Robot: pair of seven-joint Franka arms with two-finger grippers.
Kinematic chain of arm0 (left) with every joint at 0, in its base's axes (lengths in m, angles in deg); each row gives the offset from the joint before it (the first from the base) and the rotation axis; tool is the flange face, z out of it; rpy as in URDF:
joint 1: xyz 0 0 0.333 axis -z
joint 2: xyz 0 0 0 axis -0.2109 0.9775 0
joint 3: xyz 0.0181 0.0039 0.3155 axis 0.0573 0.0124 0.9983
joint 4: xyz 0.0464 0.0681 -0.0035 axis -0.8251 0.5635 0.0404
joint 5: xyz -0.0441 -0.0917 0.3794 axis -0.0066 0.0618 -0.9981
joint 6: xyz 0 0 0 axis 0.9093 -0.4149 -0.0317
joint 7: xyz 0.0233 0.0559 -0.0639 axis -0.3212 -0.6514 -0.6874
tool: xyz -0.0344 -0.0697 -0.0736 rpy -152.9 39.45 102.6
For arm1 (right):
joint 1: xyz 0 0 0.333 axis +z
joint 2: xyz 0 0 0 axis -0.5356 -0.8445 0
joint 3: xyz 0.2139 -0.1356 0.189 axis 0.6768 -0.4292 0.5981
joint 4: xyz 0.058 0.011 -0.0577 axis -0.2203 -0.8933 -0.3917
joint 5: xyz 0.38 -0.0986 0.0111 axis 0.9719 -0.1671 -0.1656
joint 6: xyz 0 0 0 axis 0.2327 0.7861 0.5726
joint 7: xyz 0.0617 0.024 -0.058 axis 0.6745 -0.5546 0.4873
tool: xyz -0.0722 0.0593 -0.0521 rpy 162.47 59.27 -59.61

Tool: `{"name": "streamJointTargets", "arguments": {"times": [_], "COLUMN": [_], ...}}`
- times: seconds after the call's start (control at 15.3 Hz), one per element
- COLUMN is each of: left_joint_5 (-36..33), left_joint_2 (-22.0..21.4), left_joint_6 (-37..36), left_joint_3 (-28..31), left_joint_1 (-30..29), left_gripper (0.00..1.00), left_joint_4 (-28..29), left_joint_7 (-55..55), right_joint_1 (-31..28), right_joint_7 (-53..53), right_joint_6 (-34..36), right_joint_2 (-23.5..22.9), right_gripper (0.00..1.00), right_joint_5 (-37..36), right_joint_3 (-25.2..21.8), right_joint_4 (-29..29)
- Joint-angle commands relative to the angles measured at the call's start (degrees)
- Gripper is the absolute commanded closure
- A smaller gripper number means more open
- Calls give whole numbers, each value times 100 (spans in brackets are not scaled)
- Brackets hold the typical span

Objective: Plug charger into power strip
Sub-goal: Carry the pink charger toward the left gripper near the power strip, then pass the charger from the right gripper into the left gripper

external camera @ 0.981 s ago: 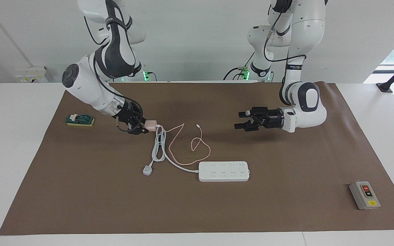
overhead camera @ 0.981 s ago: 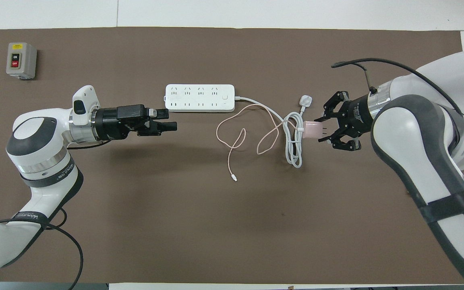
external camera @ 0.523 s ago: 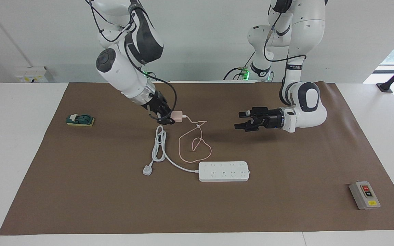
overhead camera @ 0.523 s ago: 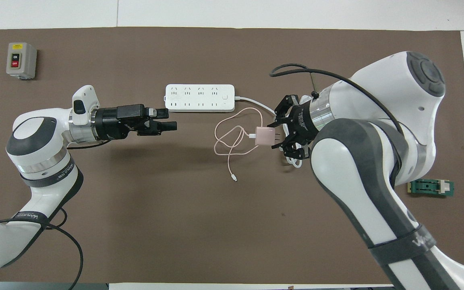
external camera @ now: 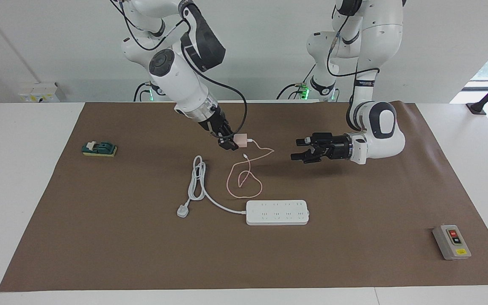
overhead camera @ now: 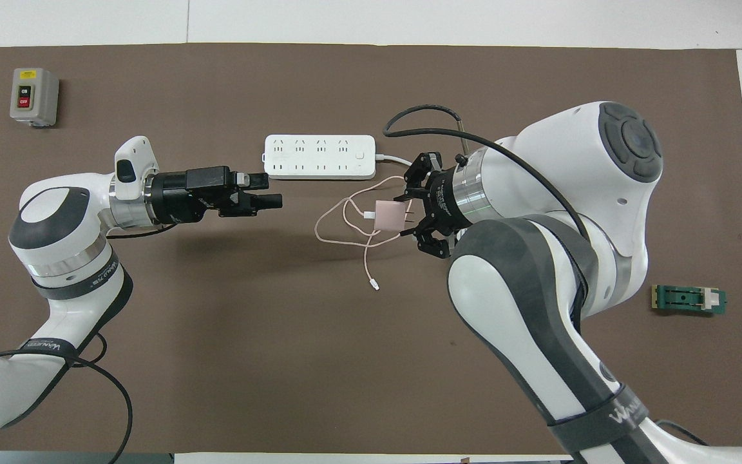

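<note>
right gripper (external camera: 232, 142) pinches charger (external camera: 241, 140) in the air over mat (external camera: 354, 254), cable trailing down | strip (external camera: 277, 212) flat on mat | left gripper (external camera: 298, 150) waits, fingers spread, over mat

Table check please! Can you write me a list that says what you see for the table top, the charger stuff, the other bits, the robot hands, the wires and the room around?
Surface: brown mat on a white table.
Job's things: charger held in the air, not plugged in; power strip lying flat on the mat.
Clutter: grey button box at the left arm's end; green block at the right arm's end.
Grippers: right gripper shut on the charger; left gripper open, empty, waiting over the mat.
Cables: pink cable looped on the mat; power strip's white cord with its plug unplugged.
Surroundings: white wall, window.
</note>
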Motion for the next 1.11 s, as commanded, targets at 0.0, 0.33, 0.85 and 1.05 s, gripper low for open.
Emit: {"name": "streamJointTargets", "arguments": {"times": [0.0,0.33,0.85,1.05], "left_joint_5": [111,243,252,243], "left_joint_2": [-55,-55,-55,-55], "left_joint_6": [80,195,195,186], "left_joint_3": [47,47,47,47], "left_joint_1": [85,252,261,261], "left_gripper": [0,0,0,0], "left_joint_4": [48,48,48,48], "left_joint_7": [11,46,46,46], "right_joint_1": [49,84,585,576], "right_joint_7": [23,23,-73,-135], "right_joint_6": [-155,-181,-427,-401], "right_joint_2": [-134,-555,-1012,-1127], "right_gripper": [72,70,70,70], "right_joint_5": [91,135,135,144], "right_joint_3": [-25,-25,-25,-25], "right_joint_4": [216,771,1016,1262]}}
